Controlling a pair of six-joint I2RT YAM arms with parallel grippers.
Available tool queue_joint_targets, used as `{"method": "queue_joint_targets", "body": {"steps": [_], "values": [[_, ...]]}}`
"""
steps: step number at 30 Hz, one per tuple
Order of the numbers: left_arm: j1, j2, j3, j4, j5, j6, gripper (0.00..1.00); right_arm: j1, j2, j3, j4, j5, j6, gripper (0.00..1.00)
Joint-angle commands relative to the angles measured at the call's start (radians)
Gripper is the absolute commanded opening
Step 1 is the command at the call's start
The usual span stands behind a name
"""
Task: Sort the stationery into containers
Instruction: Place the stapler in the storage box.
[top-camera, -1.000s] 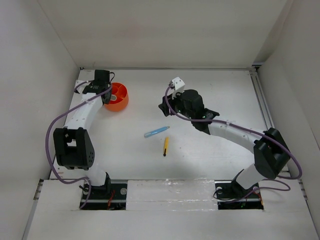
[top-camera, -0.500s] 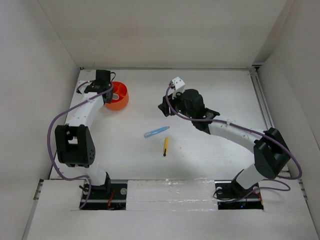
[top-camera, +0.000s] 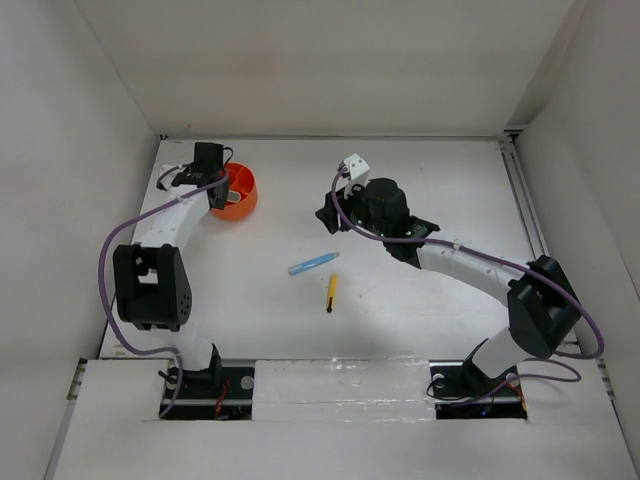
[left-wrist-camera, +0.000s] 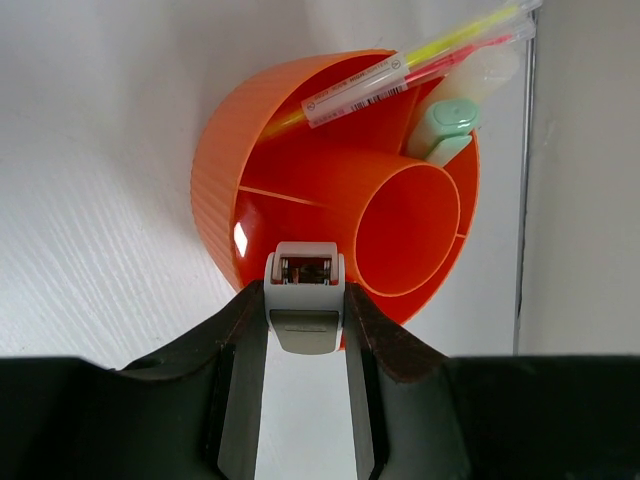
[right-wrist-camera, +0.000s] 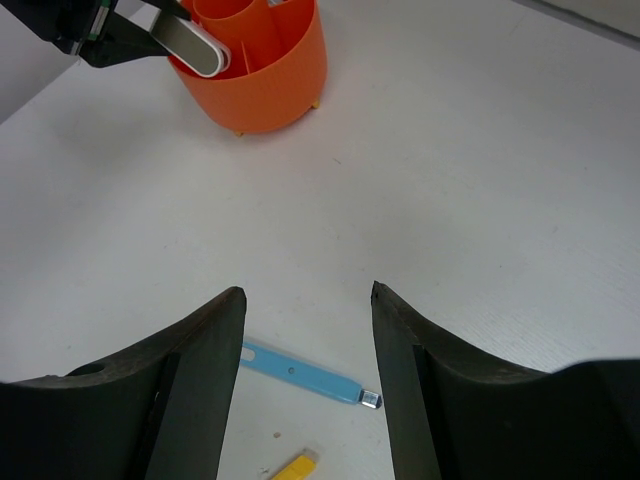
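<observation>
The orange tub (top-camera: 240, 203) stands at the far left; it also shows in the left wrist view (left-wrist-camera: 290, 150) and the right wrist view (right-wrist-camera: 270, 85). It holds a yellow pen (left-wrist-camera: 455, 38), a pink pen (left-wrist-camera: 400, 78) and a pale green marker (left-wrist-camera: 450, 120). My left gripper (top-camera: 224, 188) (left-wrist-camera: 305, 295) is shut on a flat grey-white stick (left-wrist-camera: 305, 310) at the tub's near rim. My right gripper (top-camera: 328, 215) (right-wrist-camera: 305, 295) is open and empty above the table. A blue pen (top-camera: 313, 263) (right-wrist-camera: 300, 372) and a black-tipped yellow pencil (top-camera: 331, 291) (right-wrist-camera: 292, 467) lie on the table.
White walls enclose the table on the left, back and right. A metal rail (top-camera: 525, 215) runs along the right edge. The tub stands close to the left wall (left-wrist-camera: 580, 180).
My left gripper has shifted slightly towards the tub with the grey-white stick. The right arm, the blue pen and the pencil have not moved.
</observation>
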Motion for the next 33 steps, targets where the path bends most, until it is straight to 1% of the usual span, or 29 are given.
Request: {"method": "queue_joint_targets", "body": {"steps": [1,5,6,8,10,12,13,14,16,19,22,24,30,31,32,33], "values": [[0.006,0.006,-0.005,0.027,0.007,-0.025,0.00,-0.005,-0.018,-0.006,0.038,-0.015,0.009,0.59],[0.006,0.015,-0.005,0.027,0.016,-0.025,0.00,-0.005,-0.018,-0.006,0.038,-0.015,0.009,0.59],[0.006,0.015,-0.005,0.027,0.016,-0.025,0.06,-0.005,-0.018,-0.006,0.038,-0.015,0.009,0.59],[0.006,0.015,-0.005,0.027,0.016,-0.025,0.13,-0.005,-0.018,-0.006,0.047,-0.026,0.009,0.59],[0.006,0.015,-0.005,0.039,0.016,-0.025,0.23,-0.005,-0.018,-0.006,0.047,-0.026,0.009,0.59],[0.006,0.004,-0.005,0.039,0.016,-0.015,0.27,-0.005,-0.018,-0.006,0.047,-0.035,0.009,0.59],[0.006,0.004,-0.005,0.048,0.016,-0.015,0.31,-0.005,-0.018,-0.006,0.047,-0.035,0.009,0.59],[0.006,-0.008,-0.016,0.048,0.016,-0.015,0.36,-0.005,-0.018,-0.006,0.056,-0.035,0.009,0.59],[0.006,-0.017,-0.026,0.059,0.016,-0.015,0.42,-0.005,-0.018,-0.006,0.056,-0.035,0.009,0.59],[0.006,-0.027,-0.037,0.078,0.026,-0.015,0.53,-0.005,-0.018,-0.015,0.056,-0.045,0.009,0.59],[0.006,-0.036,-0.037,0.078,0.036,-0.015,0.59,-0.005,-0.018,-0.015,0.065,-0.045,0.009,0.59],[0.006,-0.057,-0.037,0.078,0.048,-0.003,0.60,-0.005,-0.018,-0.015,0.065,-0.045,0.009,0.59],[0.006,-0.151,-0.057,0.145,0.076,0.046,0.74,-0.005,-0.008,-0.015,0.065,-0.020,0.009,0.59],[0.006,-0.181,-0.066,0.157,0.085,0.058,0.78,-0.005,0.006,-0.006,0.040,-0.020,0.009,0.60],[0.006,-0.197,-0.066,0.167,0.085,0.084,0.80,-0.005,0.015,0.008,0.006,0.033,0.009,0.68],[0.006,-0.212,-0.066,0.177,0.085,0.100,0.82,0.010,0.026,0.044,-0.026,0.065,0.009,0.79]]}}
